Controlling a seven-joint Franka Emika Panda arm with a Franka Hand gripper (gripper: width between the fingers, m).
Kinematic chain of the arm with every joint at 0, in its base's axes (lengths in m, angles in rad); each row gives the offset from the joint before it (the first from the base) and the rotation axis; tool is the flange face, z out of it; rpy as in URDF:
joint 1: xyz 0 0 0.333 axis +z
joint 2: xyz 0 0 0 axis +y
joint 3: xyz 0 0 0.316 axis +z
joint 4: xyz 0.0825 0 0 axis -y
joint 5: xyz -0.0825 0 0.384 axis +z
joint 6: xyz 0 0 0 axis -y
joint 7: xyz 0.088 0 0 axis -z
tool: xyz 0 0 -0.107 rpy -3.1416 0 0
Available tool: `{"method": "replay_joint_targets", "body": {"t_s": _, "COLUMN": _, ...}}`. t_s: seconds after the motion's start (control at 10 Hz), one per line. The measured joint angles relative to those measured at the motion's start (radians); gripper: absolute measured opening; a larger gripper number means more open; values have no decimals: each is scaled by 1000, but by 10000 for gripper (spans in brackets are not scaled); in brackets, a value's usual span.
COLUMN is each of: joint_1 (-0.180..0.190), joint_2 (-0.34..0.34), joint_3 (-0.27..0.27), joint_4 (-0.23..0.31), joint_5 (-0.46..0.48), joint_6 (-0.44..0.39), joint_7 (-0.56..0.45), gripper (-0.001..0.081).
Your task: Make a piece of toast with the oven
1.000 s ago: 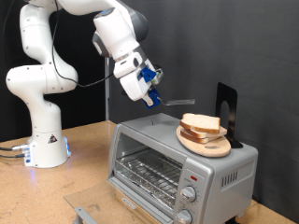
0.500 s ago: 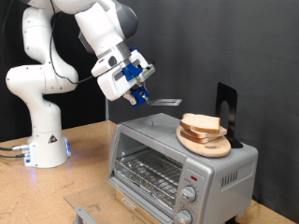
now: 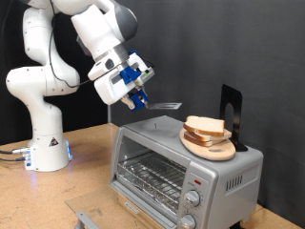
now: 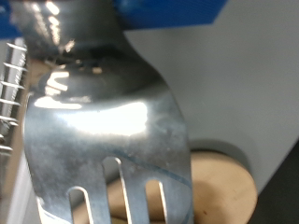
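Dark curtain filled the background behind the white arm, and a wooden table (image 3: 86, 186) carried the oven (image 3: 186, 170), whose glass door was folded down open in front of the wire rack. The gripper (image 3: 139, 95) hung in the air above the oven's end at the exterior view's left, closed on the handle of a metal spatula (image 3: 164, 104). From the fingers the tool's flat blade ran out roughly level toward the exterior view's right.

The stack of bread slices lay beyond the blade's tip and somewhat lower than it, on a round wooden plate (image 3: 212, 149) that sat on the oven's roof. So the bread was on the same line as the spatula's long axis, farther along it and a little below, with a clear gap between tip and crust. A dark upright stand (image 3: 232, 116) stood just past the plate, farther again from the gripper.

In the wrist view the slotted blade (image 4: 103, 112) filled most of the picture, and the plate's pale wooden rim (image 4: 224, 187) showed beside its right edge. The bread itself could not be made out there.
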Motion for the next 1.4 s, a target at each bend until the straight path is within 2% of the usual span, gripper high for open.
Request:
{"method": "replay_joint_targets", "body": {"t_s": 0.4, "joint_1": -8, "joint_2": -59, "joint_3": -65, "joint_4": -59, "joint_5": -19, "joint_6": -60, "joint_7": -43, "gripper": 451}}
{"method": "replay_joint_targets", "body": {"t_s": 0.6, "joint_1": -9, "joint_2": -66, "joint_3": -70, "joint_4": -63, "joint_5": -19, "joint_6": -66, "joint_7": -43, "gripper": 451}}
{"method": "replay_joint_targets", "body": {"t_s": 0.7, "joint_1": -14, "joint_2": -63, "joint_3": -66, "joint_4": -57, "joint_5": -58, "joint_6": -98, "joint_7": -16, "gripper": 451}}
{"method": "replay_joint_targets", "body": {"t_s": 0.8, "joint_1": -27, "joint_2": -57, "joint_3": -59, "joint_4": -37, "joint_5": -122, "joint_6": -158, "joint_7": 31, "gripper": 451}}
{"method": "replay_joint_targets", "body": {"t_s": 1.0, "joint_1": -54, "joint_2": -25, "joint_3": -51, "joint_4": 34, "joint_5": -220, "joint_6": -271, "joint_7": 100, "gripper": 451}}
{"method": "replay_joint_targets", "body": {"t_s": 1.2, "joint_1": -83, "joint_2": 30, "joint_3": -50, "joint_4": 140, "joint_5": -351, "joint_6": -444, "joint_7": 146, "gripper": 451}}
{"method": "replay_joint_targets", "body": {"t_s": 1.4, "joint_1": -97, "joint_2": 86, "joint_3": -52, "joint_4": 206, "joint_5": -395, "joint_6": -504, "joint_7": 150, "gripper": 451}}
